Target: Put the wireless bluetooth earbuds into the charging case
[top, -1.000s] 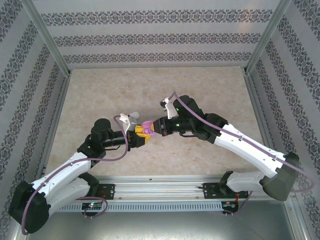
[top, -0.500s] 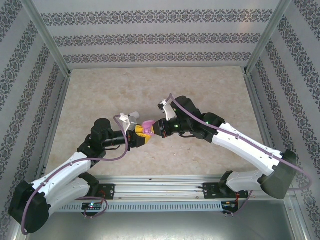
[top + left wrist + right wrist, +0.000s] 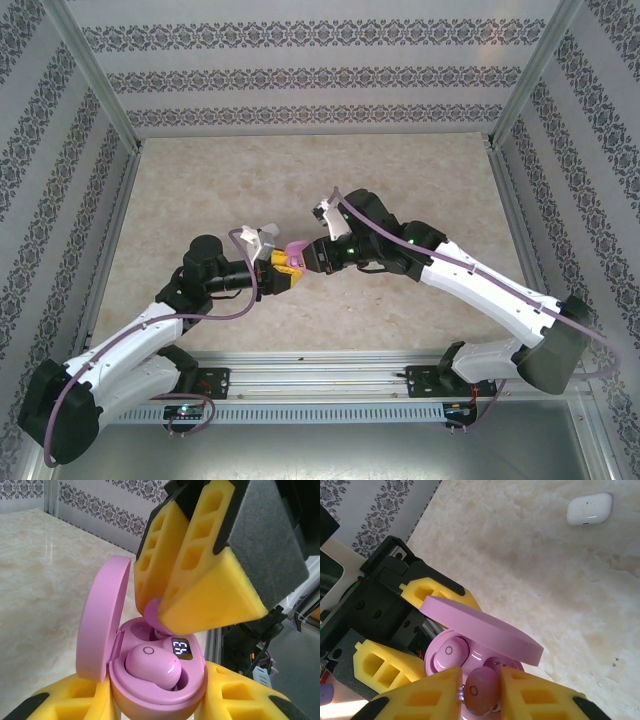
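Left gripper (image 3: 159, 707): my yellow pads are closed on the base of the lilac-purple charging case (image 3: 192, 680), which I hold off the table (image 3: 520, 555) between the two arms. The lid (image 3: 102, 625) stands open, hinged up on one side. One purple earbud (image 3: 152, 665) is seated in its socket, beside the lit number display (image 3: 181, 648).

Right gripper (image 3: 481, 680): narrow, tips down at the case mouth. The second purple earbud (image 3: 481, 690) sits between my pads, at the free socket next to the seated one. I cannot tell whether the pads press it or only flank it, nor whether it is fully in.

A closed white case (image 3: 589, 508) lies on the table, well apart.
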Tool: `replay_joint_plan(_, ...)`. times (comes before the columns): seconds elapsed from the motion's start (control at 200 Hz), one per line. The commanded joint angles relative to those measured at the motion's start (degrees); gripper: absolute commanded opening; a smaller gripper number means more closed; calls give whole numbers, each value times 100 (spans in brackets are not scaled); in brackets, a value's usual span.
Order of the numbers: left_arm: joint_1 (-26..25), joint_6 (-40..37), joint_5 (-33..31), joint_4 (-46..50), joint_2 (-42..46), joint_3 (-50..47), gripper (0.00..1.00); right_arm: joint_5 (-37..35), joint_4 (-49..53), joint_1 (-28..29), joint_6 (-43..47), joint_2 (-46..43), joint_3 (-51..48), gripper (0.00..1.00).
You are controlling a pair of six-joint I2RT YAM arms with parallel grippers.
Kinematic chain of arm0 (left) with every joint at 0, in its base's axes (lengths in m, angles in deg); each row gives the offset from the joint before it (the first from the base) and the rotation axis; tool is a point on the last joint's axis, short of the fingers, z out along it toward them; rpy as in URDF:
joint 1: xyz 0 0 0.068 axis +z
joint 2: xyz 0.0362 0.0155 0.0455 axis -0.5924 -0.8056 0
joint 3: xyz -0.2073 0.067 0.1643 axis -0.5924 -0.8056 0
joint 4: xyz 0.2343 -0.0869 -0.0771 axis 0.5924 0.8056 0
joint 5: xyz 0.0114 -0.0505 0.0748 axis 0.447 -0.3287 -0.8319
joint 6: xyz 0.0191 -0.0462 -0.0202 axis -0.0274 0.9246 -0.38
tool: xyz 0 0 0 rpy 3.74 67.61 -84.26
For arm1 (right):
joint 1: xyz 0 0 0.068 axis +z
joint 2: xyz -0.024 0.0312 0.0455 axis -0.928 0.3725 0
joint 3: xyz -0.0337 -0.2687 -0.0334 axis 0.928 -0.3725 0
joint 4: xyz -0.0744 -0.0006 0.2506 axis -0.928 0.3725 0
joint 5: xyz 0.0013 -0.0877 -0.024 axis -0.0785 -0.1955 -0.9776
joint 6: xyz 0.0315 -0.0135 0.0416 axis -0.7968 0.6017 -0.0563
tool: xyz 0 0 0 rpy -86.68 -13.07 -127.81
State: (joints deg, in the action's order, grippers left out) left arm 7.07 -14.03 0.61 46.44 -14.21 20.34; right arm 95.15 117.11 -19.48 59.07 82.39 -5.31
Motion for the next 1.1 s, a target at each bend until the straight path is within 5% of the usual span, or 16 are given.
replay_joint_plan(0.0,-50,61,180,-364,49,262,2,25,272,58,100,131,168,29)
replay_joint_plan(0.694,-45,41,115,-374,153,192,3,-242,324,25,-272,-596,491,44)
replay_joint_plan(1.094,-46,75,183,-429,128,320,3,154,-367,-882,-1380,-257,245,55)
